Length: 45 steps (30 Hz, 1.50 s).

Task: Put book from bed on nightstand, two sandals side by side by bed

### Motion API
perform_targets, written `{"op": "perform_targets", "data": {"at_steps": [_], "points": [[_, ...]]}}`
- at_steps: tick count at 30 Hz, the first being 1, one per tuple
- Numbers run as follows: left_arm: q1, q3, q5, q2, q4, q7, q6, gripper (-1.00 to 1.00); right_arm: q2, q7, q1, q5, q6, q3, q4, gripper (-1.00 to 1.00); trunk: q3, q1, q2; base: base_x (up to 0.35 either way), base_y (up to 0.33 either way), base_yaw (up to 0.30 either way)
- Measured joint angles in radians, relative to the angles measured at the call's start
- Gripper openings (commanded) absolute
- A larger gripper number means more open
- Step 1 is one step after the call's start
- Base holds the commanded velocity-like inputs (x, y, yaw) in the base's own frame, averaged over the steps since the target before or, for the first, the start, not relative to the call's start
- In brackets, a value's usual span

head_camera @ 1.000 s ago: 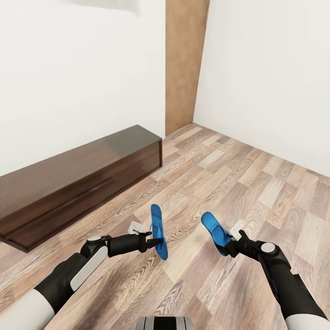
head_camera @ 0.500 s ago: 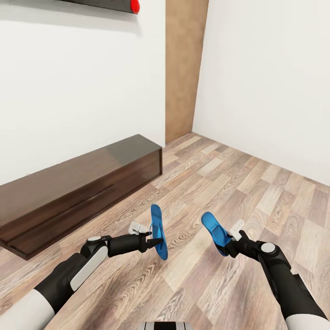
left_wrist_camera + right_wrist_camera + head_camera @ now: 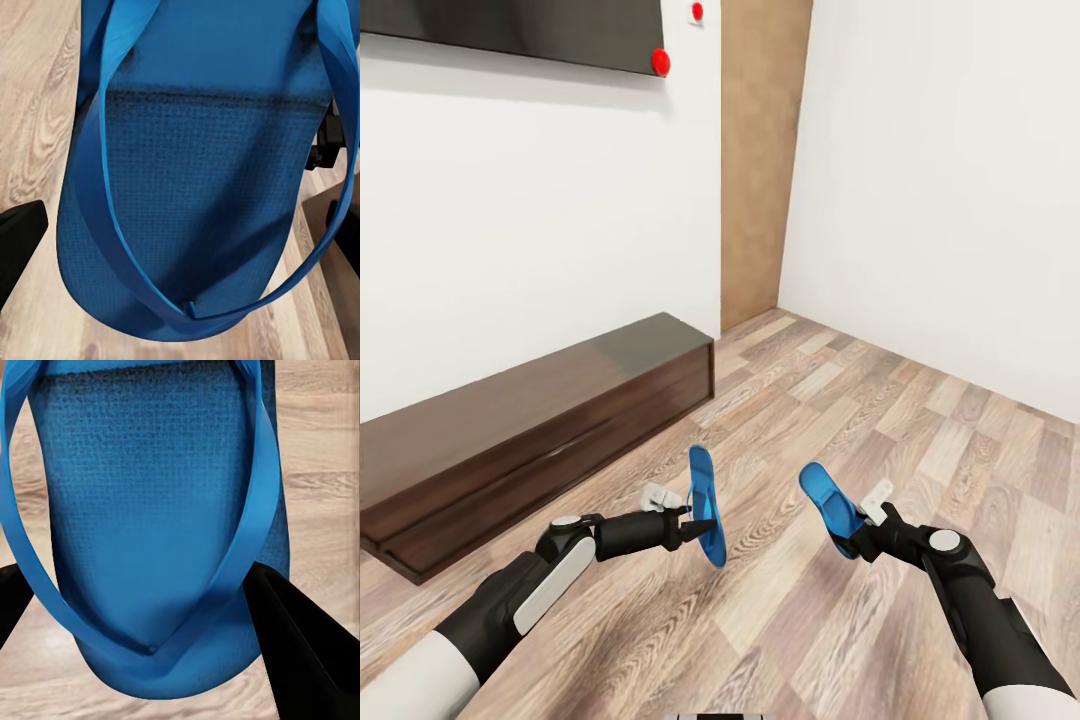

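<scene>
Here both arms are stretched out over the wood-plank floor [image 3: 840, 420], each carrying a blue sandal clear of it. The left gripper [image 3: 695, 525] is clamped on the left sandal [image 3: 706, 505], held on edge; the right gripper [image 3: 857, 540] is clamped on the right sandal [image 3: 828, 505]. Both hang nearer me than the long dark bench unit [image 3: 530, 430] against the white wall.

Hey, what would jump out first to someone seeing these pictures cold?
Two bright blue flat sandals held up over the wood-plank floor: one in the left gripper, one in the right gripper. Next, the long dark glossy bench-like unit along the white wall at left.
</scene>
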Motion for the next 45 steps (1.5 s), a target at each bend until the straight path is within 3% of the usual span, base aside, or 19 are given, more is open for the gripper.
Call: {"op": "perform_targets", "data": {"at_steps": [29,36,45], "points": [[0.000,0.000,0.000,-0.001,0.000,0.000,0.000,-1.00,0.000,0.000,0.000,0.000,0.000,0.000,0.000,-1.00,0.112,-0.013,0.007,0.000,0.000,0.000],[0.000,0.000,-0.002,-0.025,0.001,0.000,0.000,-1.00,0.000,0.000,0.000,0.000,0.000,0.000,0.000,-1.00,0.139,-0.016,0.008,0.000,0.000,0.000],[0.000,0.000,-0.003,-0.028,0.002,0.000,0.000,-1.00,0.000,0.000,0.000,0.000,0.000,0.000,0.000,-1.00,0.174,-0.020,0.011,0.000,0.000,0.000]]}}
